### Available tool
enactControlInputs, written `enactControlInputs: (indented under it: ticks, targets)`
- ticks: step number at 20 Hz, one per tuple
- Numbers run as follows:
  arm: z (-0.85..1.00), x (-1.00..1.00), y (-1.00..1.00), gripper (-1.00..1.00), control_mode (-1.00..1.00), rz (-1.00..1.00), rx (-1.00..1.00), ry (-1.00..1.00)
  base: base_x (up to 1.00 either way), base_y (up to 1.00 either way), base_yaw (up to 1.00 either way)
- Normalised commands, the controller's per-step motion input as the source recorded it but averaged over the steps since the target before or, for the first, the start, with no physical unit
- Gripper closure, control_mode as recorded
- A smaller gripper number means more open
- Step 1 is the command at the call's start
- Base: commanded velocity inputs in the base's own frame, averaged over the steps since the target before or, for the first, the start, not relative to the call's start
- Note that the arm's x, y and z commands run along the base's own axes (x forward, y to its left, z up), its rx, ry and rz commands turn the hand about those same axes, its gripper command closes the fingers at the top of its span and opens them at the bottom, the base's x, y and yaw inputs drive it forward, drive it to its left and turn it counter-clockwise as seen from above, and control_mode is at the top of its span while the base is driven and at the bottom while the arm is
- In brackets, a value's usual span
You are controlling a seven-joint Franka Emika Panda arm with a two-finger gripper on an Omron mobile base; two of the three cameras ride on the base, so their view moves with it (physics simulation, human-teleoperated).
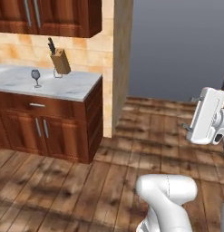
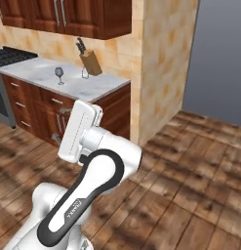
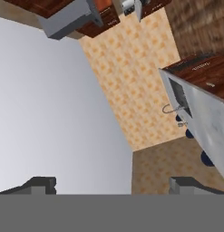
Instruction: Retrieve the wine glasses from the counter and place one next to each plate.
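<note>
One wine glass [image 1: 36, 77] is seen upright on the counter [image 1: 72, 88], standing clear on the white-grey marbled top. In the right base view the same wine glass [image 2: 59, 74] is located toward the middle of the counter [image 2: 92, 88], forward and left of a knife block [image 2: 90, 62]. The knife block [image 1: 60, 61] is tilted, set near the tan tiled wall at the back of the counter, with dark knife handles projecting from its top. The glass and the knife block are near one another but apart.

Dark reddish wood cabinets [image 1: 45, 131] are fitted below the counter, and upper cabinets [image 1: 50, 16] are mounted above it. A black cooktop [image 2: 10, 55] is visible at the left end of the counter in the right base view. The floor [image 1: 86, 190] is laid with brown wood planks.

The gripper [image 3: 113, 183] is held well apart from the counter and the glass. Its jaws are spread wide, with one dark fingertip [image 3: 41, 185] at each side of the lower edge of the hand view, and nothing is held between them. In the hand view, a marble island [image 3: 208, 122] with a sink is seen at the right, rolled on its side, with blue stools [image 3: 206, 158] beside it.
</note>
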Motion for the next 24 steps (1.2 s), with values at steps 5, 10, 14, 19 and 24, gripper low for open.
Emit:
enactControlInputs:
  ticks: [5, 10, 14, 19, 24]
  targets:
    - [0.00, 0.00, 0.00, -1.00, 1.00, 0.00, 0.00, 0.00, 1.00, 0.01, 0.13]
    - [0.00, 0.00, 0.00, -1.00, 1.00, 0.00, 0.00, 0.00, 1.00, 0.87, -0.07]
    - [0.00, 0.00, 0.00, -1.00, 1.00, 0.00, 0.00, 0.00, 1.00, 1.00, -0.02]
    - [0.00, 0.00, 0.00, -1.00, 1.00, 0.00, 0.00, 0.00, 1.00, 1.00, 0.00]
    - [0.00, 0.00, 0.00, -1.00, 1.00, 0.00, 0.00, 0.00, 0.97, 1.00, -0.02]
